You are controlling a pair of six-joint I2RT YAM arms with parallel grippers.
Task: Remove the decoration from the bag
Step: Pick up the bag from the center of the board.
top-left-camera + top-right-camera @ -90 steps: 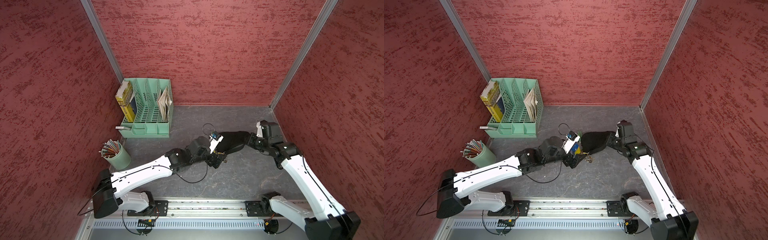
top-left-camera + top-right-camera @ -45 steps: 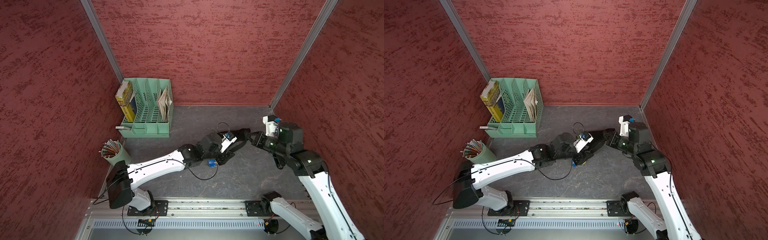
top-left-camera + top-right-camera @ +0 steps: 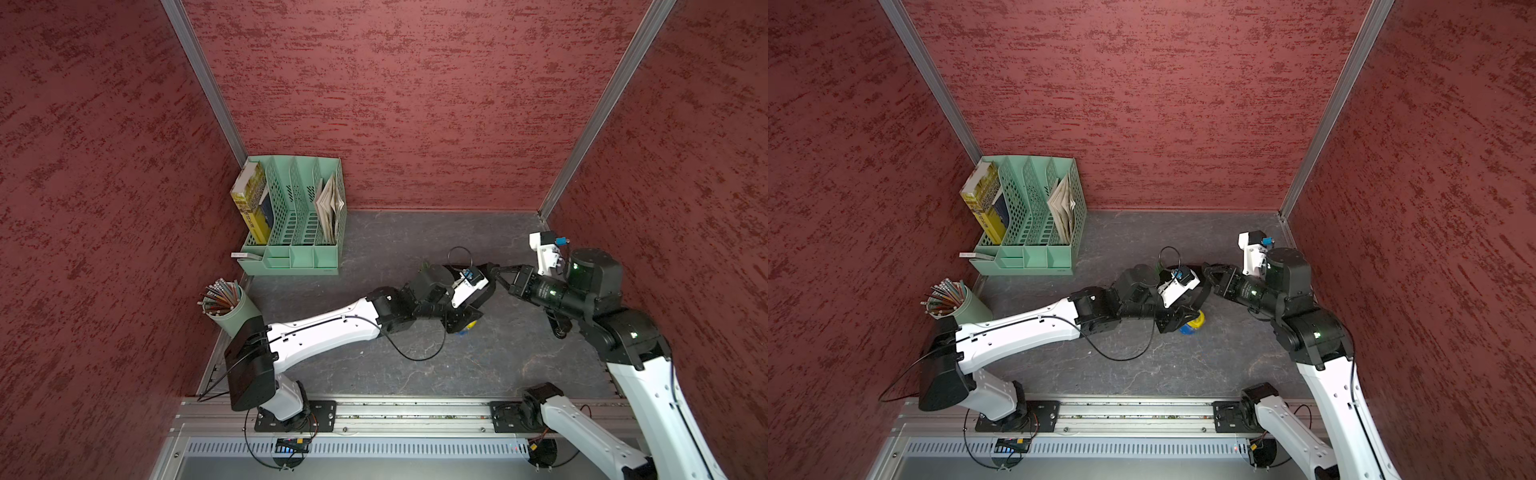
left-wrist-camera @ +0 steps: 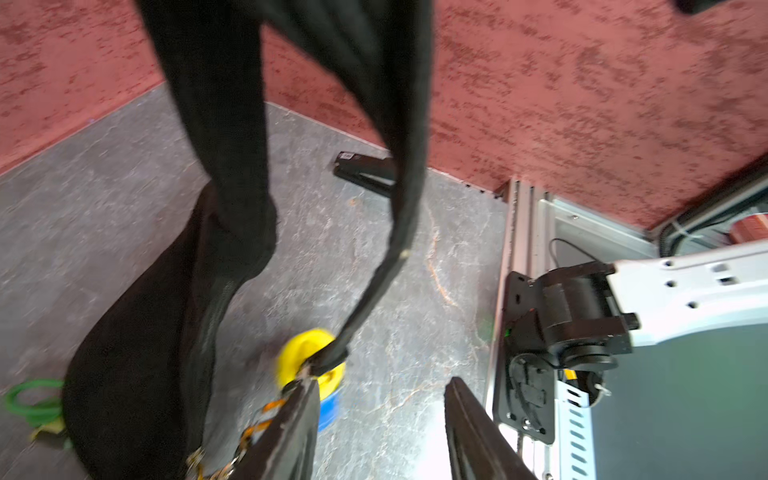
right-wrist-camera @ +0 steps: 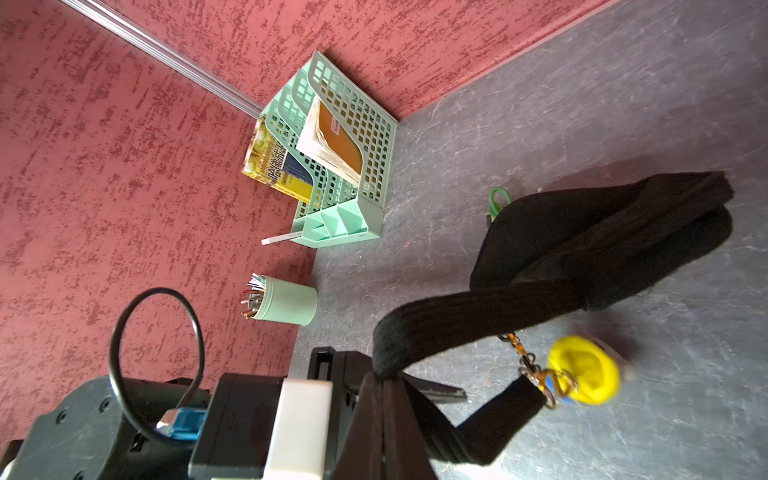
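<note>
right claw has lifted the bag higher — decoration beside left claw.

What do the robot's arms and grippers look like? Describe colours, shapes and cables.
The left arm and right arm have white shells and black joints. A black cable loops from the left wrist. The left gripper and right gripper have dark, tapered fingers; white camera blocks carry blue plugs.

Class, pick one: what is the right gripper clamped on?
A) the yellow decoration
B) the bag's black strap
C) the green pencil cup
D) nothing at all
B: in the right wrist view the right gripper is shut on the black strap, while the yellow decoration hangs ungripped on its chain.
</note>
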